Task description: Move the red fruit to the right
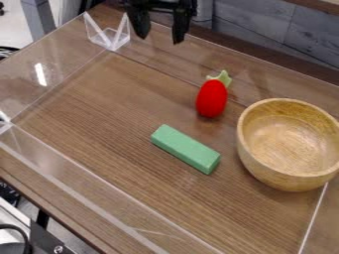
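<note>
Wooden worktop carries the red fruit, lying between the green block and the back edge, just left of the bowl in view. Near the far edge, the fingers stand wide apart, holding nothing. Elongated and matte, the fruit could roll if one finger nudges it off-centre — and a rightward push kept too low might jam it against the bowl's wall.
</note>
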Tool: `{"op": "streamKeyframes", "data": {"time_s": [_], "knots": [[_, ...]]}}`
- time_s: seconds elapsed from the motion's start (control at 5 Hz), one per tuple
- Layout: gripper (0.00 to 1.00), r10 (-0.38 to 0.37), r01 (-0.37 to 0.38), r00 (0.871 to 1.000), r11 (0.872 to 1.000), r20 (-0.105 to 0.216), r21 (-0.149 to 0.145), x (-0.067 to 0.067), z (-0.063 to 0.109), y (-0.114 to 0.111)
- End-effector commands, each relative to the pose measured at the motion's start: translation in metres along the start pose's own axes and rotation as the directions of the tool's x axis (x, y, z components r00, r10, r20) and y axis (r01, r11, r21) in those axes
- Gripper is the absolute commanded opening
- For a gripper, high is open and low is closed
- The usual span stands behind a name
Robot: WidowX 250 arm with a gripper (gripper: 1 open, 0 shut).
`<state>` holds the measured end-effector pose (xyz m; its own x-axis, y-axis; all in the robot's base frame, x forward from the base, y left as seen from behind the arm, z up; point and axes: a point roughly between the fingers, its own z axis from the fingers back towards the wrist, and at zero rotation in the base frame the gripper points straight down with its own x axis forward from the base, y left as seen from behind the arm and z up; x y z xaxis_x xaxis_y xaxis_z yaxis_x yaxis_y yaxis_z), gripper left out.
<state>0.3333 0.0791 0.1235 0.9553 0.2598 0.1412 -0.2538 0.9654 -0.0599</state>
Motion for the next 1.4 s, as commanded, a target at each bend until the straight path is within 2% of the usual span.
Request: {"op": "streamKeyframes", "data": {"time_s": [0.0,0.4,0.8,1.2], "knots": [[1.0,-0.003,0.002,0.999,1.0,0.051,0.007,0.013,0.008,0.01],[1.0,0.082,-0.083,0.996,0.996,0.037,0.029,0.021,0.001,0.024],[1.0,0.019,-0.02,1.0,0.999,0.018,0.031,0.015,-0.01,0.033],[1.0,0.116,-0.119,0.992,0.991,0.055,0.062,0.023,0.006,0.055]]}}
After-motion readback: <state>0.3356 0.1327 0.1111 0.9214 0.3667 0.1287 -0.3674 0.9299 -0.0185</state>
